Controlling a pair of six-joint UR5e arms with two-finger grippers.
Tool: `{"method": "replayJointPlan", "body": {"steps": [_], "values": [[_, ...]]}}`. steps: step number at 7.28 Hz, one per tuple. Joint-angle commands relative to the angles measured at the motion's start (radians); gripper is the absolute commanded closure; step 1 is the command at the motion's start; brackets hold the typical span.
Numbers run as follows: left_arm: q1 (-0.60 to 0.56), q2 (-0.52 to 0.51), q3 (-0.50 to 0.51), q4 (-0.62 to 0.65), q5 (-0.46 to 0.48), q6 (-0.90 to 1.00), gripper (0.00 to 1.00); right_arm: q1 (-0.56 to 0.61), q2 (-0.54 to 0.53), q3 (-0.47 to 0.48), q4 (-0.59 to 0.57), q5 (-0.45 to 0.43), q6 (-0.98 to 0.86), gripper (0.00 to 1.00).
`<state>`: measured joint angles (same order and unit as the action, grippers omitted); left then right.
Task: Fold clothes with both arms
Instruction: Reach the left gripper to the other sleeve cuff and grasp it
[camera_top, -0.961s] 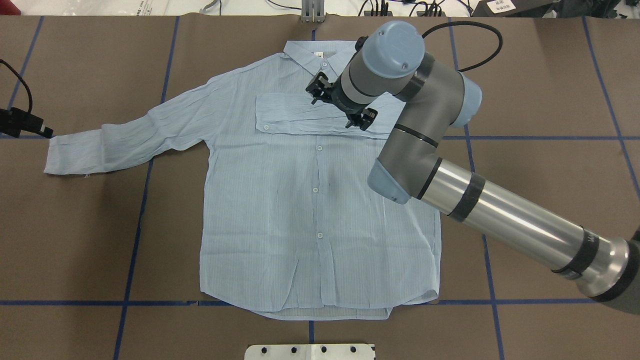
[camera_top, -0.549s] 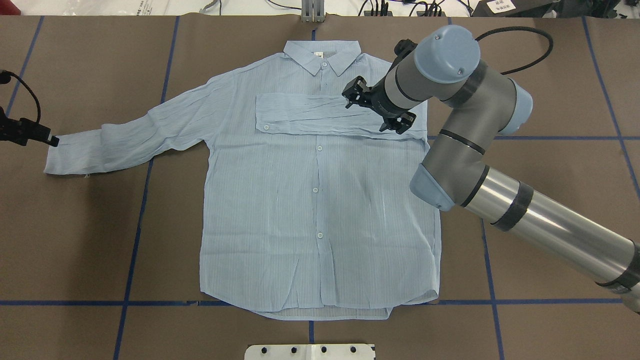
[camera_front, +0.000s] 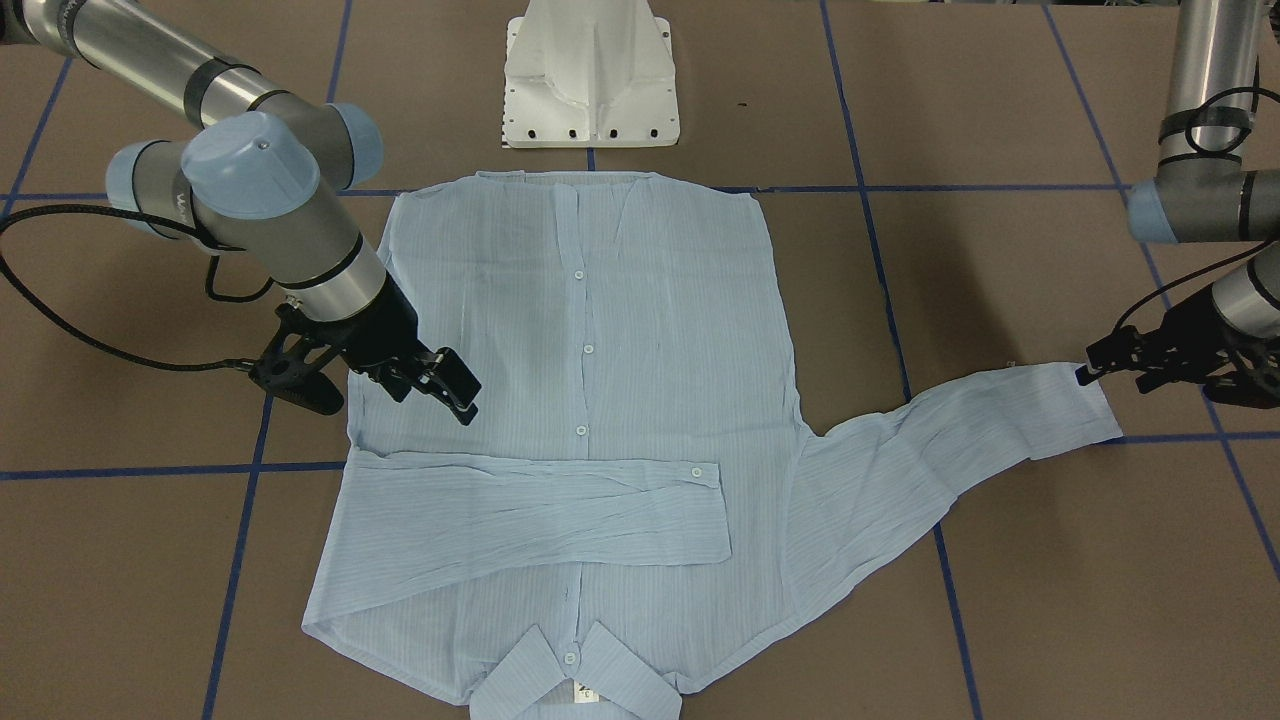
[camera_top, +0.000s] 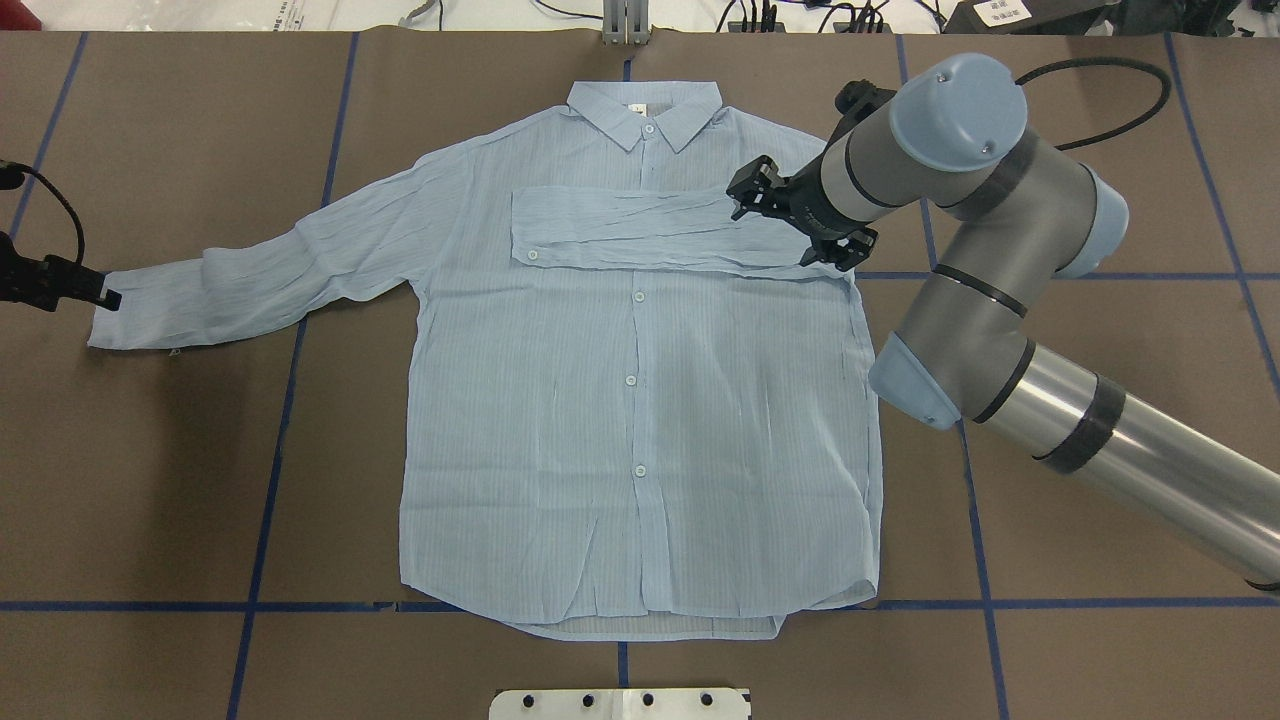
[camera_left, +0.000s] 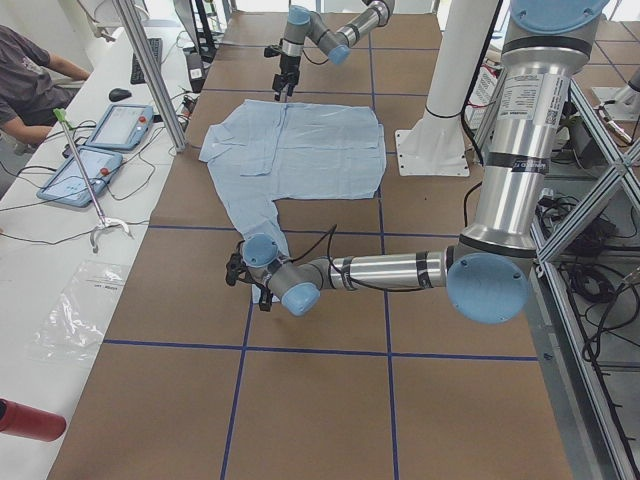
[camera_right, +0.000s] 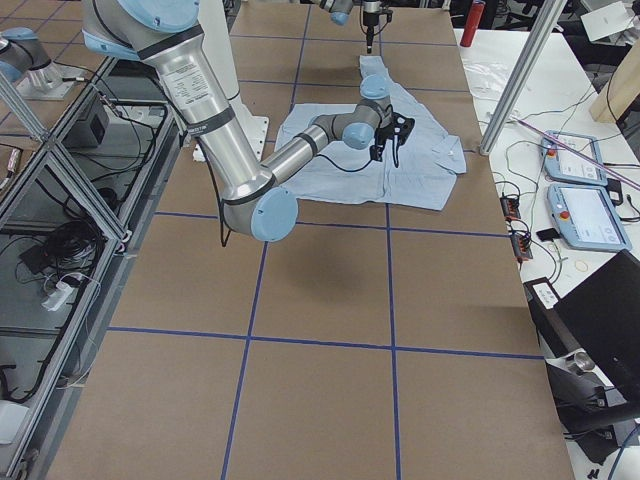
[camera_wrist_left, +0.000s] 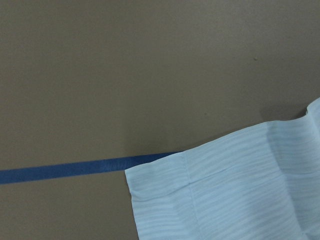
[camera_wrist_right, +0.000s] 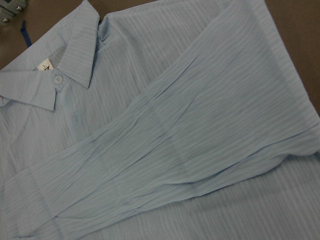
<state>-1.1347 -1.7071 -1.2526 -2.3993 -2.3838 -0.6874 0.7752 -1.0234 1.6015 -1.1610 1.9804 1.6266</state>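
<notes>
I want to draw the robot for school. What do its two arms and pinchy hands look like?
Both the right arm and the left arm are shiny silver tubes with dark-grey elbow pieces, round light-blue joint caps and black bands. A thin black cable loops off each wrist. The right gripper and left gripper are black, with two slim fingers each. No sleeves.

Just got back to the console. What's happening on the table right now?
A pale-blue shirt lies flat, buttons up, on the table. The sleeve on the robot's right is folded across the chest, and the right pincer hangs open and empty over that shoulder. The other sleeve lies stretched out, with the left pincer at its cuff. It is open and does not grip the cuff.
</notes>
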Motion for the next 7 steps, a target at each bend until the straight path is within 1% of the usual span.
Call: {"method": "replayJointPlan", "body": {"steps": [1, 2, 3, 4, 5, 6, 7], "values": [[0.024, 0.006, 0.002, -0.003, 0.002, -0.021, 0.19, 0.012, -0.038, 0.058, -0.057, 0.012, -0.039, 0.01], [0.024, 0.017, 0.002, -0.003, 0.000, -0.020, 0.33, 0.012, -0.037, 0.058, -0.058, 0.012, -0.039, 0.01], [0.024, 0.026, 0.001, -0.003, 0.002, -0.018, 0.37, 0.009, -0.035, 0.058, -0.058, 0.011, -0.039, 0.01], [0.024, 0.040, -0.004, -0.012, 0.002, -0.015, 0.38, 0.007, -0.035, 0.058, -0.058, 0.006, -0.039, 0.01], [0.026, 0.043, -0.005, -0.021, 0.002, -0.021, 0.45, 0.006, -0.035, 0.058, -0.058, 0.003, -0.039, 0.01], [0.026, 0.043, -0.005, -0.023, 0.000, -0.021, 0.53, 0.006, -0.037, 0.058, -0.058, 0.003, -0.039, 0.01], [0.026, 0.043, -0.005, -0.023, 0.000, -0.021, 0.56, 0.006, -0.037, 0.063, -0.058, 0.003, -0.039, 0.01]]}}
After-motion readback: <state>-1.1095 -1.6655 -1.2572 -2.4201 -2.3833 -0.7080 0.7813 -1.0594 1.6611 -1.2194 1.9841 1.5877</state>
